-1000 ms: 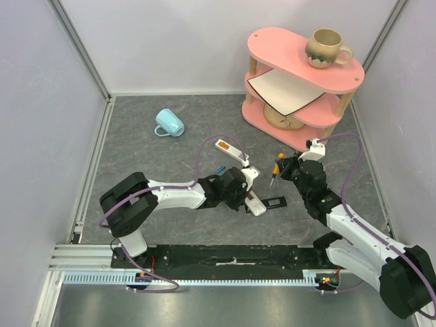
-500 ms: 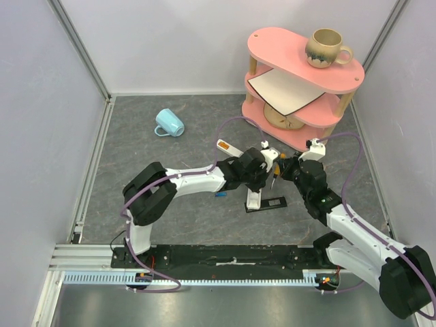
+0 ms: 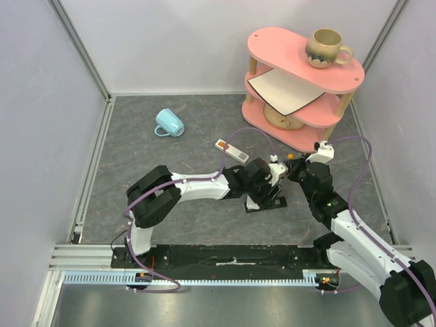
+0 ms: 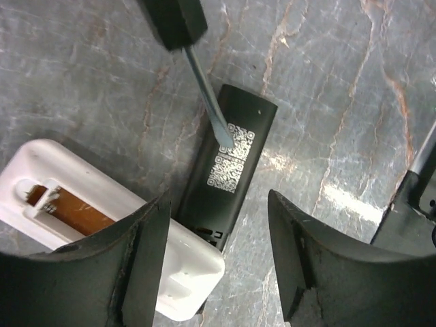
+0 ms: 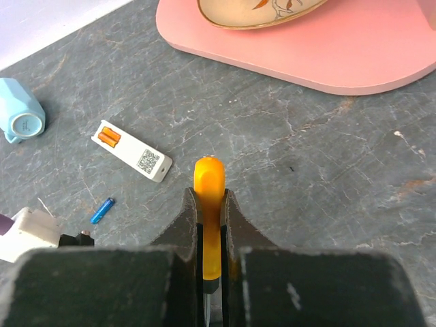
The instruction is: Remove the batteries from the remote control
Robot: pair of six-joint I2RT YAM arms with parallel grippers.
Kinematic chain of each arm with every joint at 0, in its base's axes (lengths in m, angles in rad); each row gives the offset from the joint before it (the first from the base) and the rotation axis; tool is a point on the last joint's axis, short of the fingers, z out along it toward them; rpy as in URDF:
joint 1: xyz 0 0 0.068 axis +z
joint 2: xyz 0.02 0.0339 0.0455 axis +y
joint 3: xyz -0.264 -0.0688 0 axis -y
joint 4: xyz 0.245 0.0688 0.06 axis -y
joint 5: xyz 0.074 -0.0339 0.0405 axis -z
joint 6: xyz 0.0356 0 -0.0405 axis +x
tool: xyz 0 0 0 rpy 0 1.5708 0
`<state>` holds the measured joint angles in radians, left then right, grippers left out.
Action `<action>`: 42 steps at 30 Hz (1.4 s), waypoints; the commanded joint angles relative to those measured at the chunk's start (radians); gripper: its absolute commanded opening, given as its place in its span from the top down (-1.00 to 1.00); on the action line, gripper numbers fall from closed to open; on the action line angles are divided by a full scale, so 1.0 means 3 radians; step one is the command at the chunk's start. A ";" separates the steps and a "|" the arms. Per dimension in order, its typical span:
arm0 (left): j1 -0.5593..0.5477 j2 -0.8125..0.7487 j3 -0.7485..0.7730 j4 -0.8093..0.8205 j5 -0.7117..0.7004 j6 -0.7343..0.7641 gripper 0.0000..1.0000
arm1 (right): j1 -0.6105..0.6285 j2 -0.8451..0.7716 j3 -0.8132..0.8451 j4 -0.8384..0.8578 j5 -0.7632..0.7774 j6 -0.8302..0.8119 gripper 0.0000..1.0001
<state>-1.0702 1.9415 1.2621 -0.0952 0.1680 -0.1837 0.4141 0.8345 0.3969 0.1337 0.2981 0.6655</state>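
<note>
We judge the unloading partly done: 1 blue cell (image 5: 102, 210) lies loose on the counter (image 5: 327, 170), apart from any remote; 2 orange cells (image 5: 109, 137) sit in the open bay of the far white remote (image 5: 133, 151), left to pull. Our left tool (image 4: 218, 272) stands wide and empty over the near white remote (image 4: 184, 269) and a black piece (image 4: 235, 163); our right tool (image 5: 210, 204) pinches the screwdriver (image 5: 209, 177) by its orange handle.

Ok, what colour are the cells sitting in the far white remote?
Orange; the cells in the white remote show best in the right wrist view.
</note>
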 commanded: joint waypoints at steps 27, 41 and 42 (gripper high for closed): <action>-0.0196 -0.0484 -0.1206 -0.0020 -0.0499 -0.0012 -0.09 | -0.0097 -0.0123 -0.0224 0.0132 -0.0272 -0.0055 1.00; -0.0262 -0.0131 -0.0454 -0.0256 -0.0903 0.0494 0.44 | -0.0092 -0.0271 -0.0566 0.0689 -0.0620 -0.0040 1.00; -0.0257 -0.0136 -0.0454 -0.0205 -0.0903 0.0545 0.44 | -0.0092 -0.0266 -0.0597 0.0735 -0.0636 -0.0035 1.00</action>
<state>-1.1481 1.8534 1.0966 -0.1406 -0.0364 -0.1112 0.3878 0.7742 0.2527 0.2379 0.1551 0.6575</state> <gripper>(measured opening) 0.439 0.070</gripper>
